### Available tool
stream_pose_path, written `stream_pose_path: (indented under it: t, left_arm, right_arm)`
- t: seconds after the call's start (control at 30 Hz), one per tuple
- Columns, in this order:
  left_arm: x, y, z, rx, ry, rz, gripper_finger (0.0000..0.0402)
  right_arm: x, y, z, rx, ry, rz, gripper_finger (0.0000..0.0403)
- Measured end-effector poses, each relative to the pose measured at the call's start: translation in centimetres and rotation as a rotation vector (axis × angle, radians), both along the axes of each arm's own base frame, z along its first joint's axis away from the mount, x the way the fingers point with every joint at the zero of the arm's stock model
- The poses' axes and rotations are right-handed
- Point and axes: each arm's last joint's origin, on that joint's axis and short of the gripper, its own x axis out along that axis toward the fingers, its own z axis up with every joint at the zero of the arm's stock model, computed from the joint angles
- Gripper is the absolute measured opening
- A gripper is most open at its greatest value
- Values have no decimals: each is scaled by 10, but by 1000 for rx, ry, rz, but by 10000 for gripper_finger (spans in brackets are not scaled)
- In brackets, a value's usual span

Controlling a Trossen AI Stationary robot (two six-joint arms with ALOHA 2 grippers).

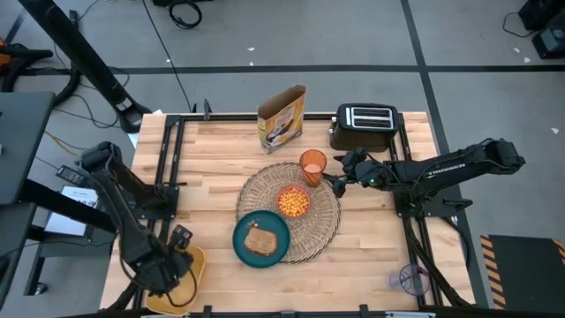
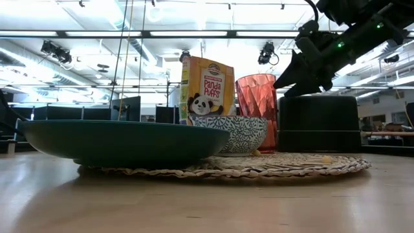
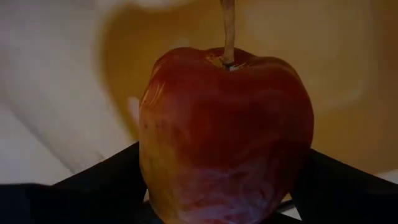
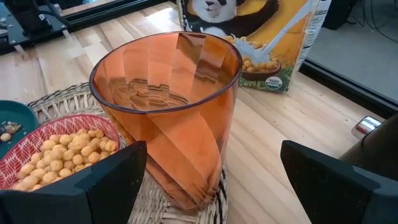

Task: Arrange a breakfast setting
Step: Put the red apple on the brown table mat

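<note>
The red apple [image 3: 227,134] fills the left wrist view, stem up, with the left gripper's [image 3: 224,205] dark fingers [image 3: 93,186] showing on both sides of its lower half; whether they press on it or only flank it, I cannot tell. From above, the left gripper [image 1: 168,269] sits over a yellow dish [image 1: 190,274], well apart from the woven straw placemat [image 1: 322,221] and off its teal-plate side.

The right gripper [image 4: 211,186] is spread wide, its two fingers [image 4: 106,180] standing apart on the toaster's side of the orange translucent cup [image 4: 171,106] without touching it. In the high view the right gripper [image 1: 338,183] hangs just beside the placemat's edge, next to the cup [image 1: 312,166].

The cup stands upright on the placemat's rim. Just beside it, near the placemat's middle, is the small bowl [image 1: 294,202], filled with round cereal puffs [image 4: 59,155]; its inside is pink-red, its outer wall patterned in the low view [image 2: 236,133]. The teal plate [image 1: 261,238] overlaps the placemat's edge opposite the cup and carries the brown toast slice [image 1: 260,240].

Beyond the placemat, past the cup, stand a Panda Puffs cereal box [image 2: 208,87] and a black toaster [image 1: 364,125].
</note>
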Motion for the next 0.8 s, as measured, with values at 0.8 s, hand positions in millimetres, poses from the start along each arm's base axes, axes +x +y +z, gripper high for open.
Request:
stream_pose_path:
  t: [0.8]
  left_arm:
    - [60, 118, 28, 58, -1153, 690, 326]
  right_arm:
    - [2, 4, 12, -28, -79, 105, 378]
